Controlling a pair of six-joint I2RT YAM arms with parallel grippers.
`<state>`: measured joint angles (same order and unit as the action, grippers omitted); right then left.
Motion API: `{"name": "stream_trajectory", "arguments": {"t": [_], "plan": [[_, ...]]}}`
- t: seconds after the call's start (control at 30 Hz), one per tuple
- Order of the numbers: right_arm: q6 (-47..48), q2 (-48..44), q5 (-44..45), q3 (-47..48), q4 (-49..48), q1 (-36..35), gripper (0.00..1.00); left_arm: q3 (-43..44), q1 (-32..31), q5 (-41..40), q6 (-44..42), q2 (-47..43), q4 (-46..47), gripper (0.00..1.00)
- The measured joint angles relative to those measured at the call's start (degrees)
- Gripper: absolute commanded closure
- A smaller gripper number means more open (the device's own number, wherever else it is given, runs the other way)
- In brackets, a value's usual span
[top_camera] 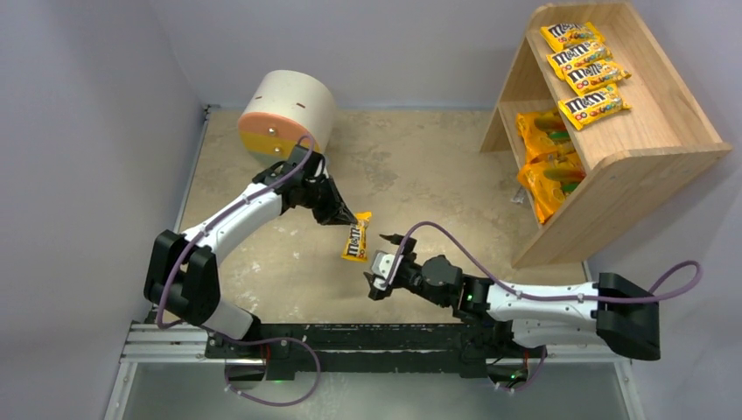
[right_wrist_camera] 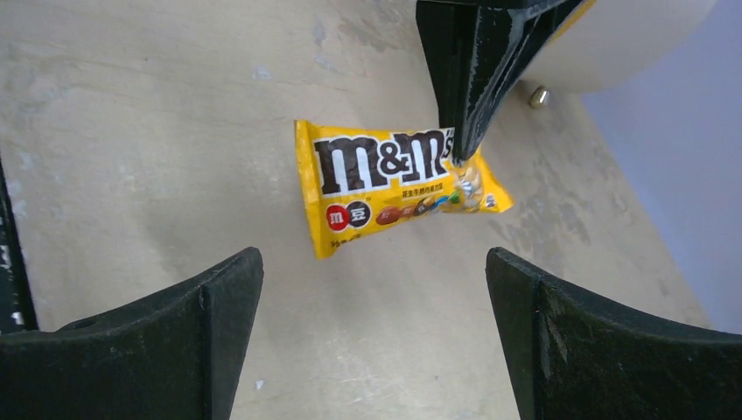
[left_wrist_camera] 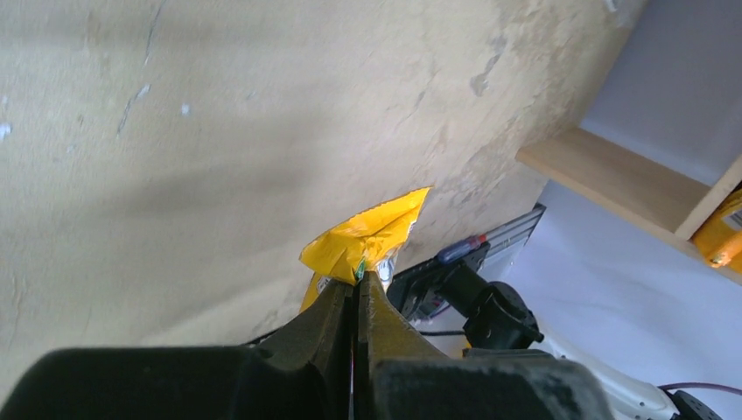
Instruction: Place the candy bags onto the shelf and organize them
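My left gripper [top_camera: 350, 216] is shut on the top edge of a small yellow M&M's packet [top_camera: 355, 239], which hangs above the table; the packet also shows in the left wrist view [left_wrist_camera: 363, 236] and the right wrist view [right_wrist_camera: 385, 184]. My right gripper [top_camera: 383, 262] is open and empty, just right of and below the hanging packet, facing it. The wooden shelf [top_camera: 665, 122] stands at the back right. Several M&M's packets [top_camera: 584, 68] lie on its top tier. Two orange bags [top_camera: 547, 157] sit on its lower tier.
A round cream cabinet [top_camera: 287, 112] with orange and yellow drawers lies at the back left, behind the left arm. Grey walls close in the left, back and right. The arms' mounting rail [top_camera: 350, 337] runs along the near edge.
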<state>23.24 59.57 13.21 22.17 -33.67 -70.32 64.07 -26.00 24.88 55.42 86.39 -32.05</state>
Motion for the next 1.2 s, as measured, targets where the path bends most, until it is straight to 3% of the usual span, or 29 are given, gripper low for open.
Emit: {"name": "stream_trajectory", "arguments": {"t": [0.33, 0.53, 0.87, 1.03, 1.13, 1.17, 1.2], "plan": [[10.32, 13.16, 4.39, 2.25, -7.74, -4.81, 0.02, 0.00, 0.02, -0.44, 5.40, -2.12, -6.64, 1.00], [14.75, 20.59, 8.98, 4.87, -15.26, -7.45, 0.10, 0.00, 0.02, -1.14, 7.02, -2.99, -7.89, 1.00], [22.14, 27.52, 15.85, 8.04, -20.76, -9.18, 0.46, -0.11, 0.00, -1.86, 7.61, -3.80, -9.03, 1.00], [24.22, 27.52, 17.40, 8.02, -24.15, -9.40, 0.72, -0.20, 0.02, -2.16, 7.61, -3.91, -9.22, 1.00], [24.76, 27.65, 17.79, 8.02, -24.92, -9.73, 0.79, -0.20, 0.11, -2.25, 7.58, -3.96, -9.40, 1.00], [24.70, 27.67, 17.81, 8.02, -24.83, -9.88, 0.81, -0.22, 0.11, -2.34, 7.56, -3.98, -9.46, 0.92], [24.46, 27.67, 17.81, 8.04, -24.46, -9.88, 0.82, -0.22, 0.11, -2.43, 7.52, -4.04, -9.44, 0.73]]}}
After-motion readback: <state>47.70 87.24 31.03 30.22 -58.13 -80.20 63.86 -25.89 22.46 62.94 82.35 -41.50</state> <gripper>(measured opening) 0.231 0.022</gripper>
